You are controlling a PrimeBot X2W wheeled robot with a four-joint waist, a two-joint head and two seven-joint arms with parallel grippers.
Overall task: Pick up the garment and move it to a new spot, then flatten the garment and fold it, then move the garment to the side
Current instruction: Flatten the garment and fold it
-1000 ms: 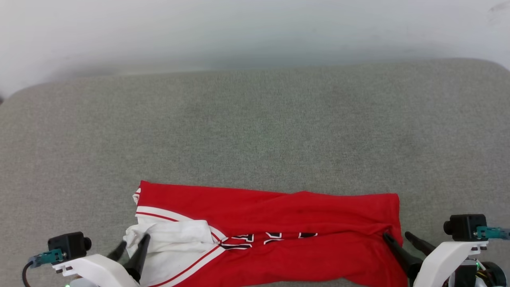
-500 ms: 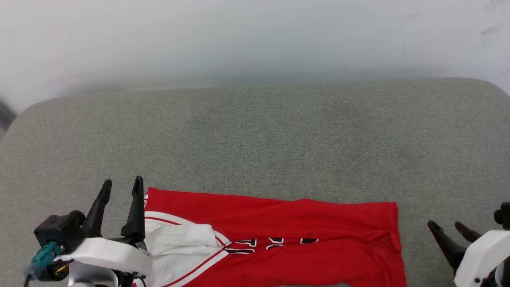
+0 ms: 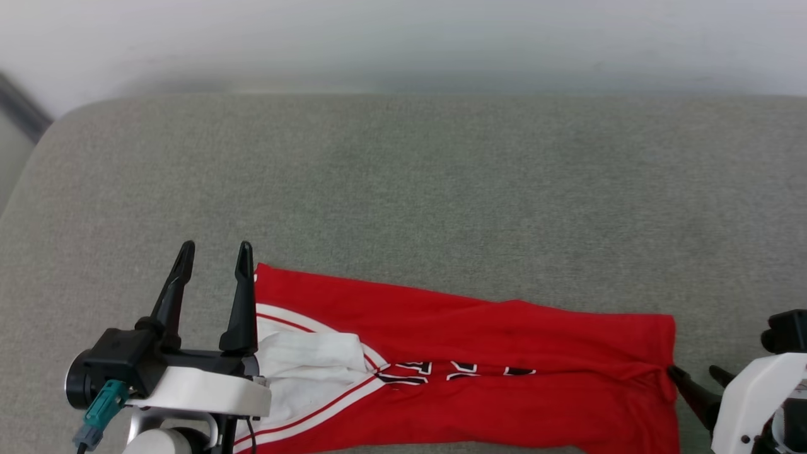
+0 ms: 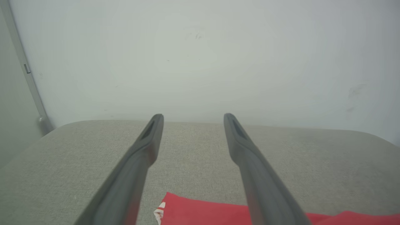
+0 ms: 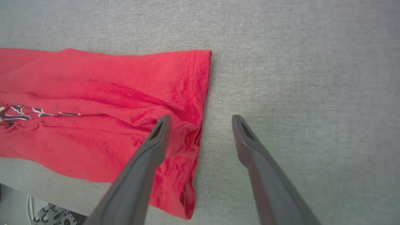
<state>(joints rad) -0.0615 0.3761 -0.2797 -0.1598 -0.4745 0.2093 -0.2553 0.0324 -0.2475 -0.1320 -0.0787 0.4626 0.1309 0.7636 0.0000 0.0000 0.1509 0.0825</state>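
Observation:
The garment [image 3: 479,340] is a red jersey lying as a long folded strip across the near part of the grey padded surface [image 3: 403,189]. Its white sleeve [image 3: 309,366] is at the left end and black letters run along the middle. My left gripper [image 3: 215,247] stands open, raised just beside the garment's left end, its fingers pointing toward the wall. In the left wrist view the left gripper [image 4: 192,116] is empty, with the garment's corner [image 4: 203,214] below it. My right gripper [image 5: 201,118] is open astride the garment's right hem [image 5: 200,103], holding nothing.
A white wall [image 3: 403,38] rises behind the rounded back edge of the surface. A grey vertical strip [image 4: 28,78] runs down the wall at the far left. Wide bare cushion lies beyond the garment. The surface's front edge [image 5: 18,172] shows in the right wrist view.
The head camera has shifted. My left gripper has lifted off the white sleeve and now points toward the wall at the garment's left end. The right gripper has drawn back toward the right hem.

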